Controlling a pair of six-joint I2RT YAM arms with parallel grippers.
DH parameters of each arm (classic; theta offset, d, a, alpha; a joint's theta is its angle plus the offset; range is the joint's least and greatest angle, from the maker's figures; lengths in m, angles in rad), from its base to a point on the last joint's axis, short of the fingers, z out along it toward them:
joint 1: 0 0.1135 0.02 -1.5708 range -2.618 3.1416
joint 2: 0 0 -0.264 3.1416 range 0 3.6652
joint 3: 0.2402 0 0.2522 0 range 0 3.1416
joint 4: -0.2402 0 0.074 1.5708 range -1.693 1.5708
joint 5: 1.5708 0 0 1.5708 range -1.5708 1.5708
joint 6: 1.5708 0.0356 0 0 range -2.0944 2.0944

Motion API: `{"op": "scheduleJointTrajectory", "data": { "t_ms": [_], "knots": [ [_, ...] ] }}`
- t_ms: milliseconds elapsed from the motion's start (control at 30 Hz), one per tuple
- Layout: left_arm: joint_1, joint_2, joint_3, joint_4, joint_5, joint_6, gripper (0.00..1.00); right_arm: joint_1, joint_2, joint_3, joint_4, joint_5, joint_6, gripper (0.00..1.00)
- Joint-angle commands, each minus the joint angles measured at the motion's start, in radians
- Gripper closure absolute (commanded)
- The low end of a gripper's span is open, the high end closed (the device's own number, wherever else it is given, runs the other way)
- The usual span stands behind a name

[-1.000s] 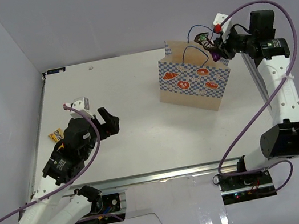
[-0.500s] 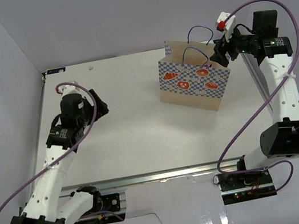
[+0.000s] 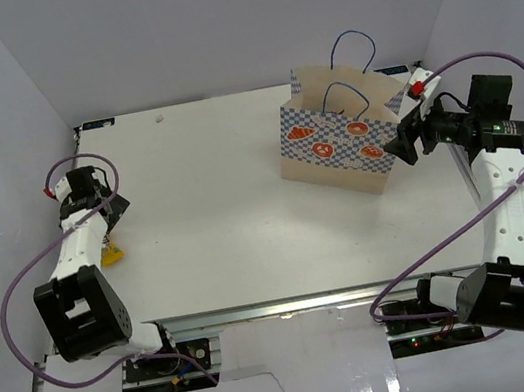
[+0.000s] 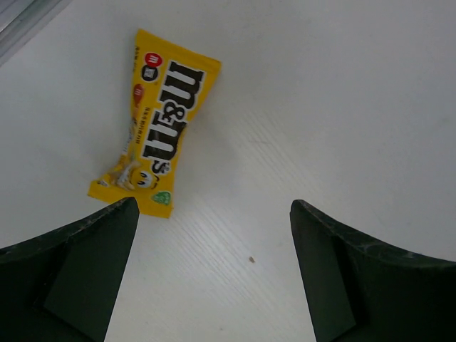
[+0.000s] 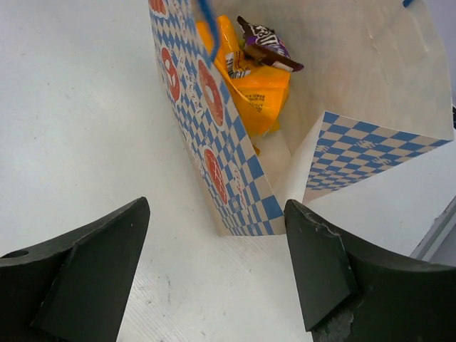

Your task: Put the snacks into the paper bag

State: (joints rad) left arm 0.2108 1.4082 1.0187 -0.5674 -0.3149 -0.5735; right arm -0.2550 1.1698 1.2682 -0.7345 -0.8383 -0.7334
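Jaws wide, the left gripper (image 4: pixel 214 210) hung over the flat, glossy yellow candy packet (image 4: pixel 161 133). The right gripper (image 5: pixel 217 206), also wide, faced the checkered paper bag (image 5: pixel 370 64) holding an orange crinkly bag (image 5: pixel 260 89).

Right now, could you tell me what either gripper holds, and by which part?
Nothing is held; the left gripper and right gripper are both open.

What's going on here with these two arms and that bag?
A robot is packing snacks into a paper bag. Its right gripper, open, hovers beside the bag, where an orange crinkly bag and a purple packet already lie. Its left gripper, open, hangs over a yellow candy packet on the table, not yet gripping it.
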Motion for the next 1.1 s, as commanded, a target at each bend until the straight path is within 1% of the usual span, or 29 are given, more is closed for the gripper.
{"op": "scheduleJointTrajectory", "data": {
  "t_ms": [0,67,167,200,267,300,333,467,600,633,733,767,800,900,933,1000,1033,1067],
  "knots": [
    [0.033,0.072,0.053,-0.008,-0.133,0.009,0.02,-0.033,-0.015,-0.024,0.012,-0.053,-0.006,0.18],
    [0.047,0.107,0.052,-0.017,-0.16,0.015,0.02,-0.039,-0.01,-0.029,0.014,-0.068,-0.004,0.18],
    [0.058,0.159,0.034,0.003,-0.159,0.05,0.03,-0.049,0.004,-0.033,0.015,-0.084,0.002,0.18],
    [0.059,0.172,0.024,0.026,-0.13,0.081,0.09,-0.053,0.008,-0.032,0.015,-0.087,0.003,0.18],
    [0.062,0.212,0.015,0.055,-0.069,0.106,0.16,-0.058,0.016,-0.032,0.014,-0.096,0.005,0.18],
    [0.062,0.225,0.014,0.058,-0.052,0.112,0.23,-0.061,0.021,-0.029,0.015,-0.099,0.005,0.18],
    [0.064,0.251,0.014,0.06,-0.038,0.115,0.26,-0.061,0.021,-0.026,0.014,-0.1,0.008,0.18],
    [0.065,0.287,0.017,0.064,-0.01,0.119,0.31,-0.072,0.037,0.002,0.011,-0.117,0.009,0.18],
    [0.07,0.293,0.015,0.084,0.016,0.13,0.45,-0.079,0.047,0.017,0.012,-0.137,0.026,0.18],
    [0.07,0.293,0.015,0.086,0.02,0.124,0.57,-0.081,0.05,0.019,0.012,-0.149,0.035,0.18],
    [0.07,0.29,0.015,0.096,0.057,0.118,0.68,-0.081,0.051,0.029,0.014,-0.157,0.045,0.17],
    [0.071,0.288,0.014,0.1,0.068,0.112,0.76,-0.081,0.054,0.033,0.014,-0.159,0.048,0.17],
    [0.07,0.279,0.014,0.109,0.083,0.112,0.78,-0.081,0.054,0.036,0.011,-0.159,0.049,0.17],
    [0.07,0.24,0.011,0.152,0.18,0.107,0.82,-0.081,0.054,0.051,0.004,-0.159,0.049,0.17],
    [0.067,0.226,0.011,0.173,0.263,0.106,0.83,-0.081,0.054,0.057,0.006,-0.162,0.049,0.17],
    [0.056,0.181,0.011,0.256,0.382,0.095,0.84,-0.081,0.054,0.06,0.003,-0.177,0.051,0.17],
    [0.029,0.169,0.012,0.297,0.499,0.096,0.85,-0.081,0.051,0.066,0.003,-0.2,0.049,0.17],
    [0.009,0.157,0.018,0.373,0.557,0.098,0.85,-0.081,0.053,0.069,-0.003,-0.215,0.048,0.17]
  ]
}}
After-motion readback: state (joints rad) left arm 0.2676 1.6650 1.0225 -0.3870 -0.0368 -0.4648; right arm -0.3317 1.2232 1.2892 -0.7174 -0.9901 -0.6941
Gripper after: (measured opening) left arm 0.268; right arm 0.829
